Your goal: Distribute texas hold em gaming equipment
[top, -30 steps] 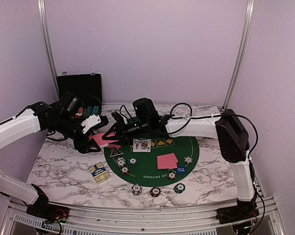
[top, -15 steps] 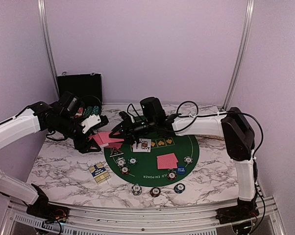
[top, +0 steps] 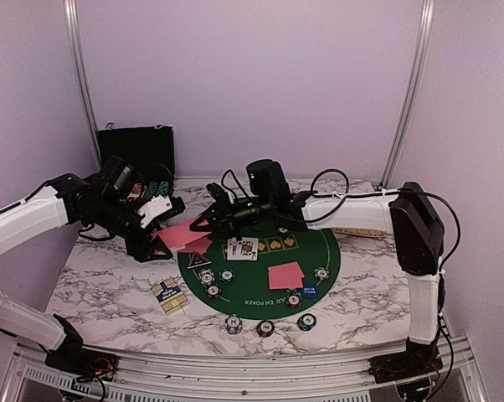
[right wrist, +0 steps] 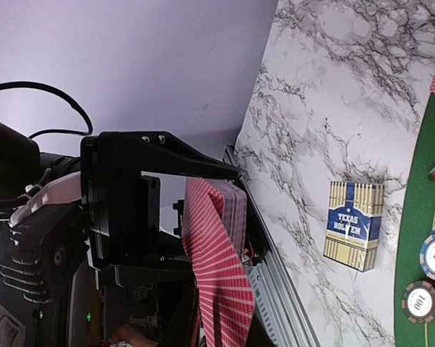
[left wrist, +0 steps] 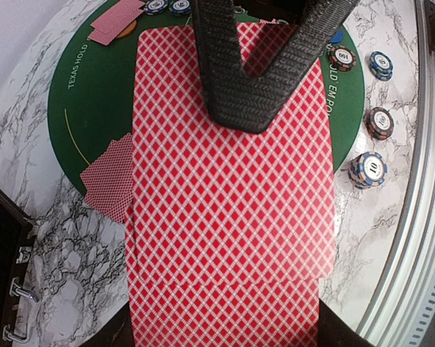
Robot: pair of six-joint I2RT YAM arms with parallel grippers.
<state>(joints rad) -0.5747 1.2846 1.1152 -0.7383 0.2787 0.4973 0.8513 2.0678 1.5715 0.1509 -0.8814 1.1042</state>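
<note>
Left gripper (top: 164,228) is clamped on a stack of red-backed playing cards (left wrist: 225,217), raised over the round green felt mat's (top: 319,251) left rim. Right gripper (left wrist: 245,119): ribbed black tips meet on the diamond-lattice card back. A card box lies on the veined marble table (top: 101,280) left of the mat; striped poker chips (top: 265,327) line its near edge.

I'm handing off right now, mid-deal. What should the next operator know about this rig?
Left gripper: shut on the red-backed deck, held above the green mat's left edge.
Right gripper: fingers on the deck's top card; grip unclear.
Done: face-up cards, a face-down pair and chips on the mat; three chips in front of it.
Left: probably deal more cards, place the teal chips by the case.
</note>
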